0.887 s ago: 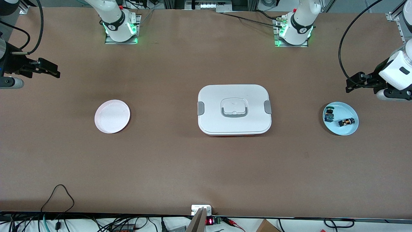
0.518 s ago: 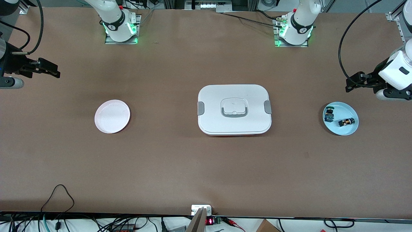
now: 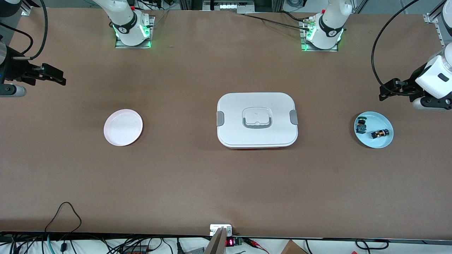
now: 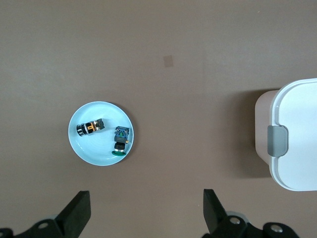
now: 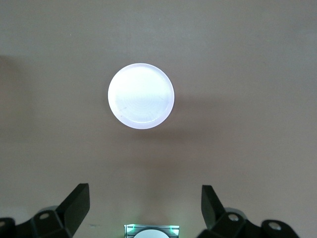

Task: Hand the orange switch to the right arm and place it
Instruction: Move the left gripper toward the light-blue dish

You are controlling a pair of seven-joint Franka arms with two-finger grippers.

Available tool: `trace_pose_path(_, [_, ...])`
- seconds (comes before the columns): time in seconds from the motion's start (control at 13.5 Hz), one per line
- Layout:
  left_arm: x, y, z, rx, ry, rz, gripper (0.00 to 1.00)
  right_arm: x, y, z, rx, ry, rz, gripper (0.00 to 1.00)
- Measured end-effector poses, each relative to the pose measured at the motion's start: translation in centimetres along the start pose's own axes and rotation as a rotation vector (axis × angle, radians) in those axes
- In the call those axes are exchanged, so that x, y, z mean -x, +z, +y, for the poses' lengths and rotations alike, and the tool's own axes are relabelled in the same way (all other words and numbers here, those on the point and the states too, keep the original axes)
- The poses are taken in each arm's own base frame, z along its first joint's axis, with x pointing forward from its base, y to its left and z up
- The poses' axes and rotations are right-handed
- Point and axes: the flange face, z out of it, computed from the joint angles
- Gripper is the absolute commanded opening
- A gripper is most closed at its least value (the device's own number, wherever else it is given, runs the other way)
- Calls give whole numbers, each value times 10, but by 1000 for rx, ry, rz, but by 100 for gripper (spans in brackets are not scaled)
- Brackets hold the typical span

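Apparently unlabelled, orange switch (image 3: 380, 133) lies in blue plate (image 3: 386, 141); both grippers' jaws apart

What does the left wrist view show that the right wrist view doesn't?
Left wrist only: the blue plate holding the orange switch and a green-topped switch, plus one end of the white box. Right wrist only: the white plate, with nothing on it. Both: brown table and an open claw, left claw, right claw.
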Motion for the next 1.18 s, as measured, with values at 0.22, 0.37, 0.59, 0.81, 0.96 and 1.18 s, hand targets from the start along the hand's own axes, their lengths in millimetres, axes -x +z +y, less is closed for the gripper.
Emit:
trace_pose_path(0.22, [1,1,0,0,-1,-8,100,0,0,0,0,0,0,100])
trace_pose_path(0.37, [2,2,-1,1,-30,-19,100,0,0,0,0,0,0,100])
trace_pose_path(0.59, [7,3,0,0,-85,-62,100,0,0,0,0,0,0,100])
trace_pose_path(0.81, [7,5,-1,0,-103,-81,100,0,0,0,0,0,0,100])
trace_pose_path(0.96, [2,17,-4,0,-107,-108,100,0,0,0,0,0,0,100])
trace_pose_path(1.18, [-11,49,-9,-1,-116,-164,100,0,0,0,0,-1,0,100])
